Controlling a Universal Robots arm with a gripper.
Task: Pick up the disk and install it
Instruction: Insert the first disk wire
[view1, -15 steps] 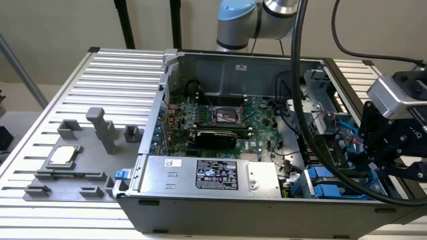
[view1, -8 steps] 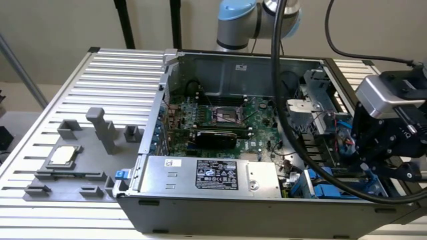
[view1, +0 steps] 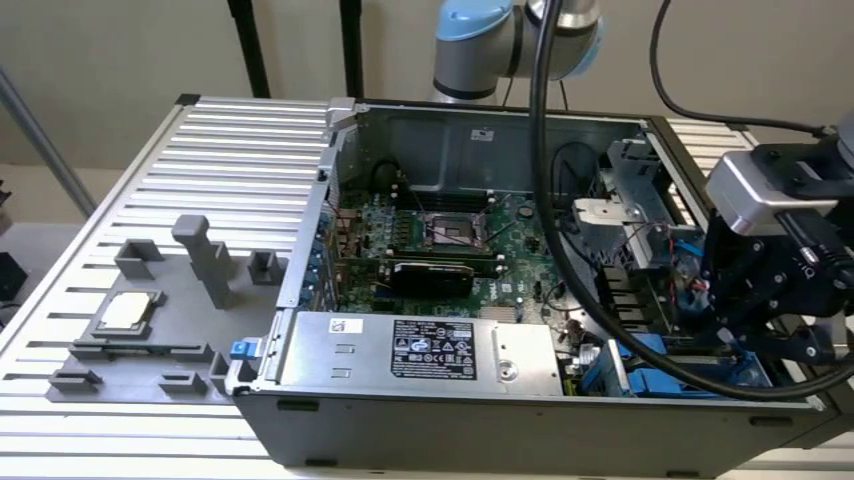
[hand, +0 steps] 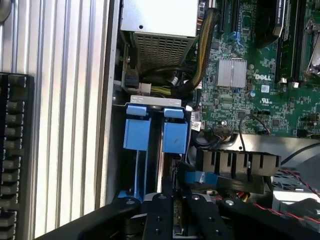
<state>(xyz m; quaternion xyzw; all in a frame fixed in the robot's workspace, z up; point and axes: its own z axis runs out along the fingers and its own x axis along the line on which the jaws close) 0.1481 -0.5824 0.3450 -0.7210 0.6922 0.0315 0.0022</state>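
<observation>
The gripper (view1: 771, 318) hangs over the corner of the open computer case (view1: 441, 430) at the exterior view's right, above the drive bay. A thick black cable (view1: 574, 270) loops from the arm down across the motherboard (view1: 514, 275) and round under the gripper, close to the bay. Red and black wires (view1: 687, 290) and a metal cage (view1: 641, 200) crowd the same side of the case. The power supply (view1: 414, 350) lies along the near wall.

In the wrist view the gripper (hand: 176, 220) sits right over the bay, and two blue caddies (hand: 137, 132) stand side by side there, just beside the case wall. A third blue piece (hand: 200, 177) lies next to a black ribbed connector block (hand: 235, 162). A thin pale slab (hand: 177, 222) stands edge-on between the gripper's black links, in line with the gap by the caddies. Whether it is the disk, I cannot tell, but the gripper is closed. This view also shows one silver heatsink (hand: 231, 72) on the board and a bundle of braided cables (hand: 200, 50) running from the power supply.

The exterior view shows the slotted table (view1: 200, 160) and one grey parts tray (view1: 147, 350) well apart from the gripper. One small square chip (view1: 127, 312) lies on that tray.
</observation>
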